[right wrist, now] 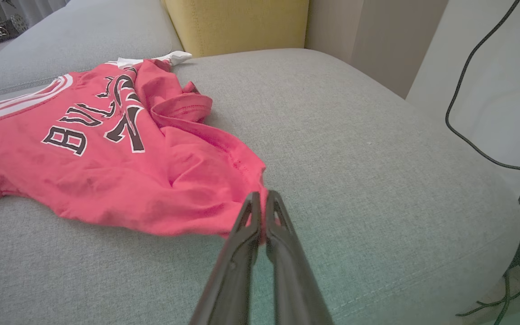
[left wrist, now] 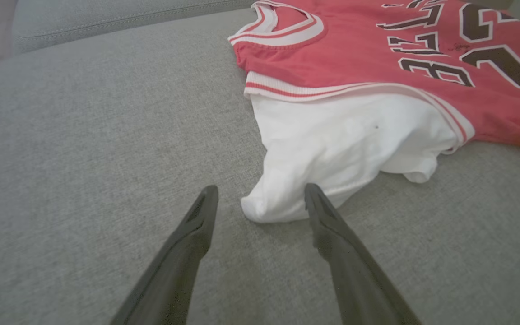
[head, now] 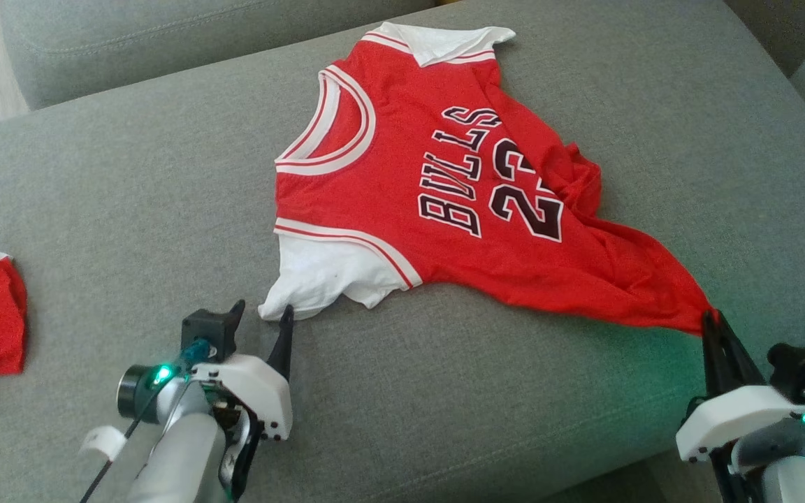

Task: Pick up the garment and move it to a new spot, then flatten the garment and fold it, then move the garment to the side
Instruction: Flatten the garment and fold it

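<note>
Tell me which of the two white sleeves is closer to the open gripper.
The near sleeve: its tip lies between the left gripper's fingers. The other sleeve lies far off.

Soft, even daylight lit the grey woven-fabric sofa cushion (head: 130, 209), leaving only faint shadows under the red and white basketball jersey (head: 444, 209). A green glow tinted the fabric beside the right gripper (head: 711, 320). Both wrist views looked washed-out, curving at the edges, their backgrounds slightly soft.
</note>
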Robot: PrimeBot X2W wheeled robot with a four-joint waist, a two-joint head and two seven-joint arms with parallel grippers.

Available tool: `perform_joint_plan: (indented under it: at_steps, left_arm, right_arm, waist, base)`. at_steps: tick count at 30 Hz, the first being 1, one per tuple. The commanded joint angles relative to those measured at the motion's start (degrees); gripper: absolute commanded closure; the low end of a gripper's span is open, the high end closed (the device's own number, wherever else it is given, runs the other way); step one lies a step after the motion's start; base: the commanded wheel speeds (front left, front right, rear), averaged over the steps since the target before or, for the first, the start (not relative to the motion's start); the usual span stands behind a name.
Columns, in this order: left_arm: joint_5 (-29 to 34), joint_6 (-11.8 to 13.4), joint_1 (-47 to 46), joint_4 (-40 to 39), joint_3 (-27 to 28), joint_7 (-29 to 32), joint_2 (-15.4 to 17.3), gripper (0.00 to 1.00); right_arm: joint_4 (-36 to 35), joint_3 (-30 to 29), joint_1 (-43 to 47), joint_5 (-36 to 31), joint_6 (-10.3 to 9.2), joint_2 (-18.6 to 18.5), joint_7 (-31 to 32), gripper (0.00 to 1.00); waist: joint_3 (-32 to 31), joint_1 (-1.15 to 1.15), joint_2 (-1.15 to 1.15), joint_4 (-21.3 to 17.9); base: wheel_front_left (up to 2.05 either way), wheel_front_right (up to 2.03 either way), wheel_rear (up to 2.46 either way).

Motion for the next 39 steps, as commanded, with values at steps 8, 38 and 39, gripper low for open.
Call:
perform_joint_plan:
  at_steps: [8, 38, 39]
  left_arm:
    - [-0.04, -1.11, -4.54, 0.32, 0.35, 0.47, 1.21, 0.0]
    - [-29.47, -5.82, -14.79, -36.11, 11.26, 12.42, 0.27, 1.0]
    - [-30.29, -4.92, -15.58, -37.94, 11.85, 13.13, 0.13, 1.0]
  right_arm:
    - [-0.71, 2.1, -2.67, 0.07, 0.12, -0.37, -0.96, 1.0]
    - [-3.44, 14.33, -28.45, 3.39, 0.12, -18.34, -0.94, 1.0]
    - [-3.3, 14.83, -29.98, 3.61, 0.12, -19.08, -1.2, 1.0]
  waist:
    - [0.21, 0.0, 0.0, -0.22]
    - [-8.53, 0.0, 0.0, 9.07]
    - [-8.97, 0.0, 0.0, 9.3]
  base:
    - [0.0, 0.0, 0.0]
    - [0.0, 0.0, 0.0]
    - [0.0, 0.0, 0.0]
